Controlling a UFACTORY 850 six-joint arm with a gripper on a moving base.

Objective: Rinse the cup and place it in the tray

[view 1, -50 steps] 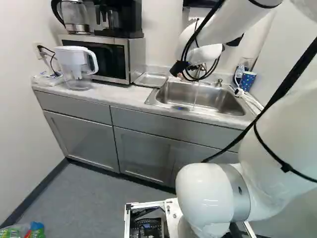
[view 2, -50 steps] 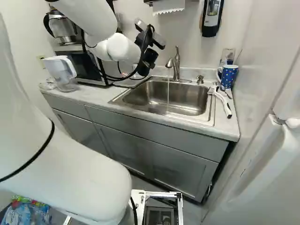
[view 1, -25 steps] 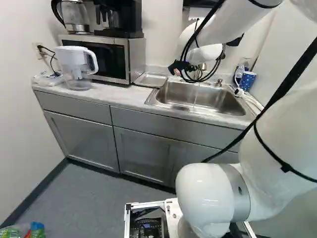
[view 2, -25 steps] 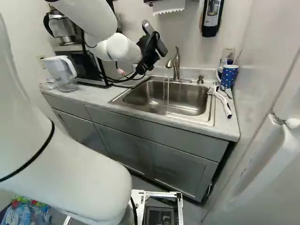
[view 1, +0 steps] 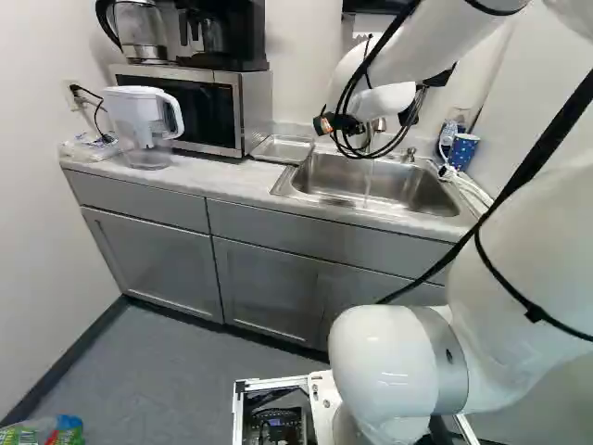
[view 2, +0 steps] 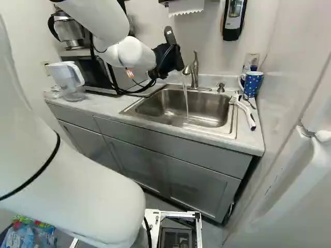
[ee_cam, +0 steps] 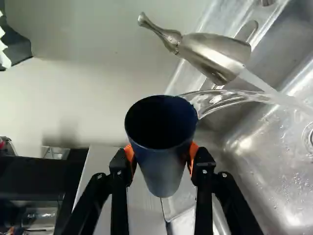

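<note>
Wrist view: claw (view 2: 166, 59) grips cup (ee_cam: 164, 171), a gap between rim (ee_cam: 159, 148) and faucet (ee_cam: 210, 54).

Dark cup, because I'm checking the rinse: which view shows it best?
The wrist view: the dark cup is close, between the jaws, with water at its rim. In both base views I cannot tell it from the arm's dark end.

**Bright Light Glints Off Steel Sink (ee_cam: 266, 159)**

Even light washes the pale wall (view 2: 207, 39); in the wrist view, glare spots the sink, soft shadow smudges the wall, and the cup (ee_cam: 164, 152) is nearly black inside.
</note>
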